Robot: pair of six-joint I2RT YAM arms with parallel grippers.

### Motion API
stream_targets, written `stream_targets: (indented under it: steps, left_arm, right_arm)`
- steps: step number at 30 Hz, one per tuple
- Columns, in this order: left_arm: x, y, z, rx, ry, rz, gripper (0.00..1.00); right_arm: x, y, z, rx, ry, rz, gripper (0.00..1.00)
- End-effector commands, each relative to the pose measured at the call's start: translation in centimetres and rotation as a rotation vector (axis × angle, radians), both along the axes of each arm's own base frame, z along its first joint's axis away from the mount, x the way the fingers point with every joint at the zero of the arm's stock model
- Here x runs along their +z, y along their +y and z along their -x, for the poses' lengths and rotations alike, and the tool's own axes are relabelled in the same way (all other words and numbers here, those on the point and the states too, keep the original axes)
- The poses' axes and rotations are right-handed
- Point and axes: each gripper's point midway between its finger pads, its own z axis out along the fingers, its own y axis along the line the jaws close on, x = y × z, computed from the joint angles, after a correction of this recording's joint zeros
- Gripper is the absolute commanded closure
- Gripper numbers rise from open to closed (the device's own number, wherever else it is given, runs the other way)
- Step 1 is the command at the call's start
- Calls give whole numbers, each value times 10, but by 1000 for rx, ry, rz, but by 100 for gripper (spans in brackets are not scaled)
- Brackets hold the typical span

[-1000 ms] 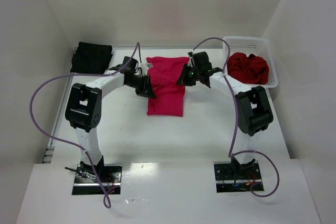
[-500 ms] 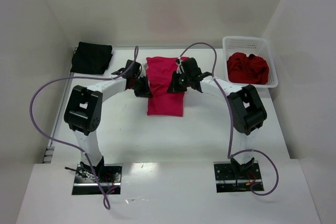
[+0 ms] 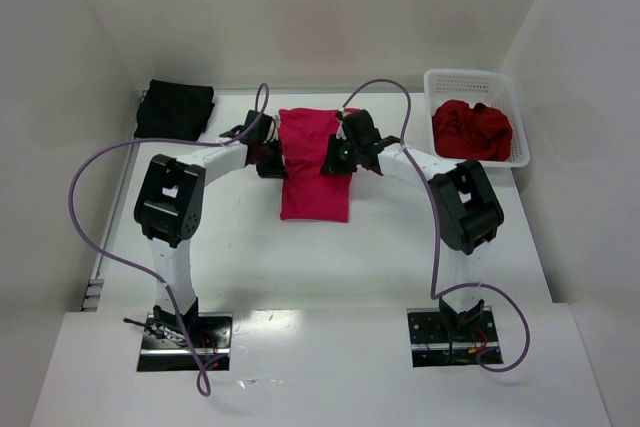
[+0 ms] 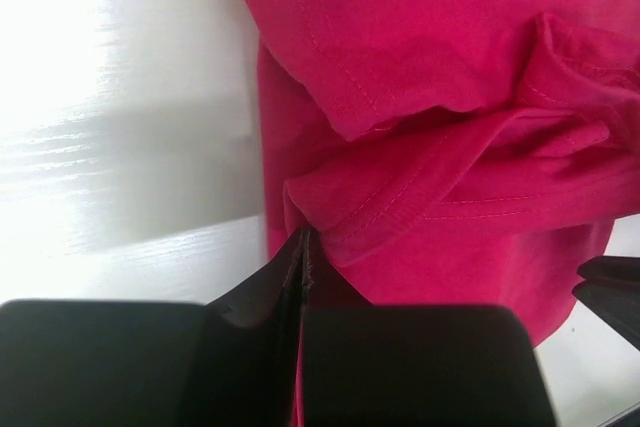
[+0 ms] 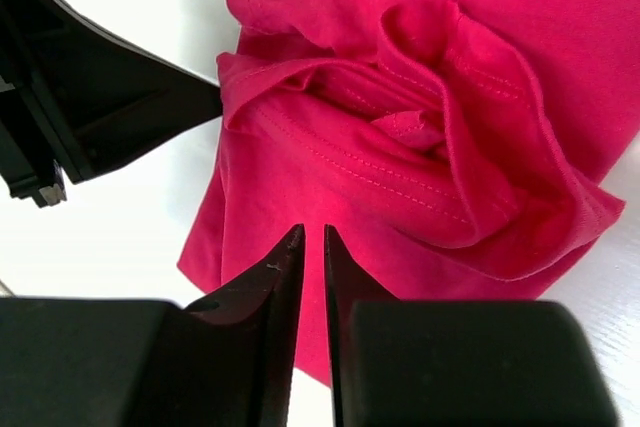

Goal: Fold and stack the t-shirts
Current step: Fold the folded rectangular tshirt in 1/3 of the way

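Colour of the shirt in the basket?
Dark red shirt; best in the top external view.

A plain crimson-pink t-shirt (image 3: 315, 172) lies at centre, a black t-shirt (image 3: 175, 109) at ten o'clock, darker red t-shirts (image 3: 472, 129) at two o'clock in a white lattice basket (image 3: 470, 75); white table (image 3: 380, 247), purple cables (image 3: 72, 197), black-and-white arms (image 3: 170, 207).

You have the bright crimson-pink cloth t-shirt (image 3: 315, 175) lying flat, well to the left of the white plastic lattice basket (image 3: 465, 75). It is folded into a narrow strip running near to far, and its far end is wider. Across its middle, stitched hems bunch up in loose, overlapping folds. The darker red cloth shirts (image 3: 472, 129) sit crumpled in a heap inside that basket. The black cloth shirt (image 3: 175, 109) lies folded flat, farthest left of the basket and apart from the pink one.
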Motion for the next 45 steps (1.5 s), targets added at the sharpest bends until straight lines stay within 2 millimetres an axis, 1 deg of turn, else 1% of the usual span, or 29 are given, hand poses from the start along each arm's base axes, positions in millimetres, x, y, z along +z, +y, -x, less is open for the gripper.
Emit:
stream_targets:
  steps: [1, 3, 6, 7, 11, 12, 13, 14, 17, 19, 20, 22, 25, 26, 27, 28, 29, 30, 31, 33, 34, 36, 37, 39, 40, 41, 42, 43, 45]
  left_arm:
    - [13, -4, -17, -1, -54, 2, 100]
    - [14, -4, -19, 0, -62, 5, 100]
    - [19, -10, -30, -6, -80, 19, 100]
    - [13, -9, -29, -6, -69, 15, 100]
    - [26, -18, -43, -11, -101, 52, 100]
    - [22, -18, -42, -11, -93, 49, 100]
    - [26, -19, -45, -11, -103, 52, 100]
    - [25, -17, -46, -4, -106, 43, 100]
    - [22, -16, -55, 13, -110, 49, 100]
    - [21, -2, -64, 50, -118, 29, 100]
    - [20, -1, -65, 55, -120, 22, 100]
    - [25, 18, -77, 98, -142, 18, 99]
    - [31, 36, -93, 146, -160, 52, 99]
    - [36, 35, -97, 146, -177, 58, 99]
    - [36, 42, -99, 159, -178, 56, 97]
    - [42, 40, -102, 151, -189, 69, 97]
    - [47, 45, -107, 155, -206, 67, 94]
    - [46, 44, -104, 138, -198, 69, 93]
    - [57, 44, -103, 138, -211, 72, 90]
    - [71, 38, -100, 107, -232, 100, 85]
    - [78, 37, -93, 87, -237, 108, 83]
    - [84, 27, -80, 17, -235, 157, 79]
    - [93, 26, -74, -13, -253, 161, 73]
    - [88, 14, -60, -79, -236, 180, 64]
    - [92, 7, -54, -107, -237, 182, 62]
    - [87, 2, -48, -135, -227, 184, 60]
    - [89, -1, -44, -155, -228, 195, 58]
    - [84, -5, -39, -165, -214, 194, 57]
    - [83, -5, -41, -166, -229, 197, 55]
  right_arm:
    - [16, 2, -16, -11, -72, 12, 80]
    - [15, -1, -19, -27, -80, 27, 79]
    - [9, -8, -25, -65, -88, 63, 79]
    - [7, -11, -25, -74, -85, 76, 79]
    - [6, -12, -26, -83, -89, 84, 76]
    - [6, -14, -27, -92, -92, 92, 75]
    - [6, -15, -28, -106, -90, 92, 75]
    - [8, -18, -33, -116, -100, 86, 75]
    - [8, -17, -33, -128, -91, 76, 73]
    - [8, -18, -34, -135, -94, 81, 70]
    - [15, -17, -35, -136, -111, 71, 69]
    - [15, -22, -36, -153, -118, 85, 67]
    - [24, -23, -37, -161, -137, 80, 66]
    - [20, -24, -35, -160, -129, 85, 66]
    - [25, -24, -35, -161, -137, 80, 66]
    - [27, -24, -34, -162, -146, 75, 66]
    - [27, -24, -34, -162, -146, 75, 66]
    - [27, -24, -34, -162, -146, 75, 66]
    - [27, -24, -34, -162, -146, 75, 66]
    - [27, -26, -35, -170, -149, 81, 75]
    - [15, -27, -36, -175, -133, 99, 77]
    - [11, -27, -41, -181, -136, 104, 80]
    - [5, -26, -45, -189, -131, 116, 80]
    - [-3, -31, -53, -210, -128, 133, 80]
    - [0, -28, -59, -211, -137, 128, 81]
    - [-8, -28, -62, -217, -128, 141, 81]
    - [-11, -32, -67, -226, -120, 147, 81]
    - [-10, -35, -73, -236, -120, 146, 82]
    - [-19, -33, -77, -234, -105, 156, 82]
